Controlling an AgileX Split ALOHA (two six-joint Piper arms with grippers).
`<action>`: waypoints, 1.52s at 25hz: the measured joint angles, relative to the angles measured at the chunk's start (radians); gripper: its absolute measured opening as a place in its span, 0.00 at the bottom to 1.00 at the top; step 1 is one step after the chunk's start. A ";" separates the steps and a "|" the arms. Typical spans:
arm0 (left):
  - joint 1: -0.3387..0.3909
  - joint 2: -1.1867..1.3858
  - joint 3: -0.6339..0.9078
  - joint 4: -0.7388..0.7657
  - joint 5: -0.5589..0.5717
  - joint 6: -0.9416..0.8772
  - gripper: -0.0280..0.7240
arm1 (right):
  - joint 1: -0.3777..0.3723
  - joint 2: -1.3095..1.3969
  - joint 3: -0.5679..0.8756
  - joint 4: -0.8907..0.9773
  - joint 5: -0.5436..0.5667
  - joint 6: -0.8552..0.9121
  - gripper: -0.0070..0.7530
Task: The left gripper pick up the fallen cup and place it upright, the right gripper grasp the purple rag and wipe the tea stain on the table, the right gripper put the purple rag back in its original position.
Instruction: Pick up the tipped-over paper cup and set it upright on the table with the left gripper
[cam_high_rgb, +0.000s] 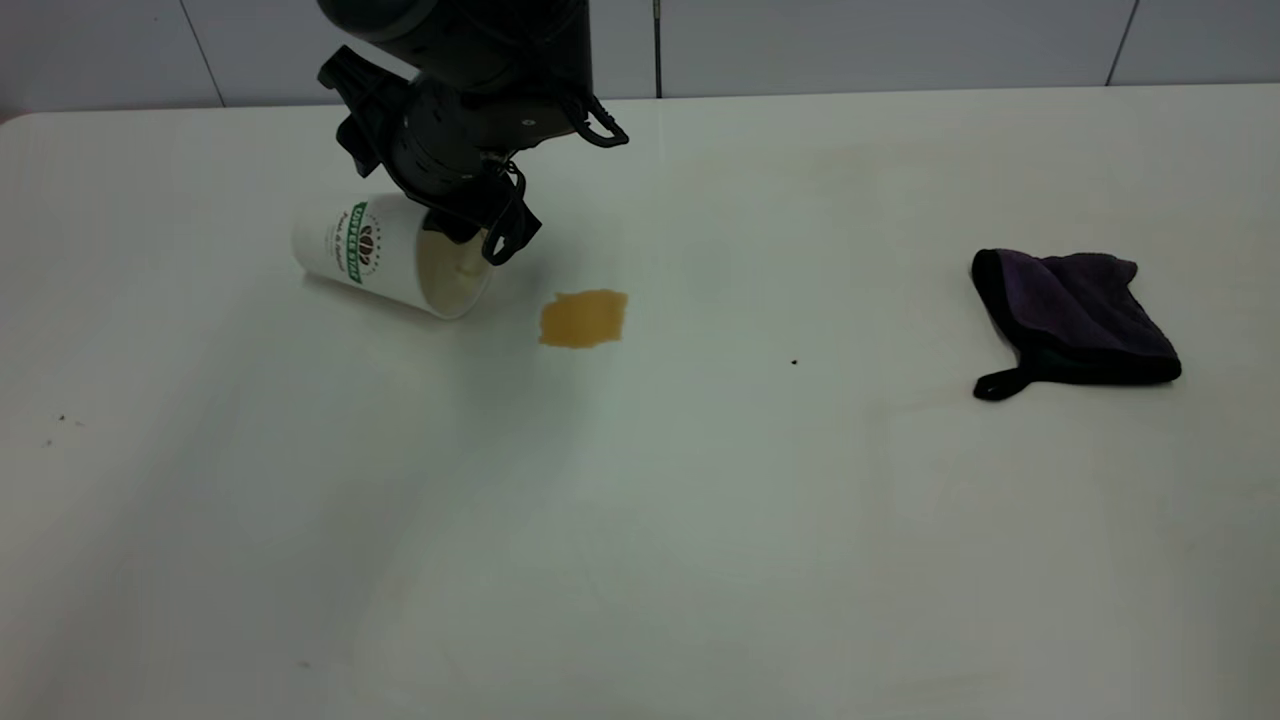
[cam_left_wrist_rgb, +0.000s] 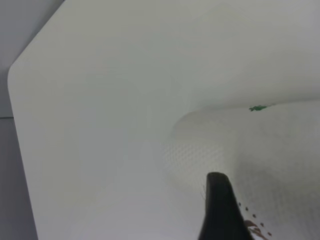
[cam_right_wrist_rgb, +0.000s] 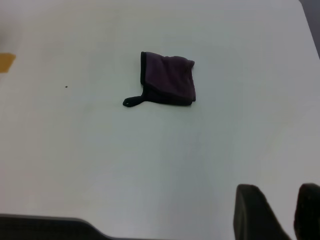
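Jaws of my left gripper (cam_high_rgb: 470, 235) sit at the cup's (cam_high_rgb: 375, 252) rim; I cannot tell their grip. It lies sideways on the table (cam_high_rgb: 640, 520), light, easily crushed, so I hold gently.

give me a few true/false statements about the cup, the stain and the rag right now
1. The fallen cup lies on its side. True.
2. The purple rag covers the tea stain. False: it lies apart, off toward the right arm's side.
3. The left tool is at the cup's mouth. True.
4. The right tool holds the rag. False: it is far from the rag, holding nothing.
5. The cup's mouth faces the stain. True.
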 joint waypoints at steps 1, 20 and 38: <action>0.006 0.003 0.000 0.011 -0.002 0.000 0.66 | 0.000 0.000 0.000 0.000 0.000 0.000 0.32; 0.114 -0.286 0.000 -0.135 -0.066 0.387 0.02 | 0.000 0.000 0.000 0.000 0.000 0.000 0.32; 0.528 -0.339 0.000 -1.514 -0.124 1.289 0.02 | 0.000 0.000 0.000 0.000 0.000 0.000 0.32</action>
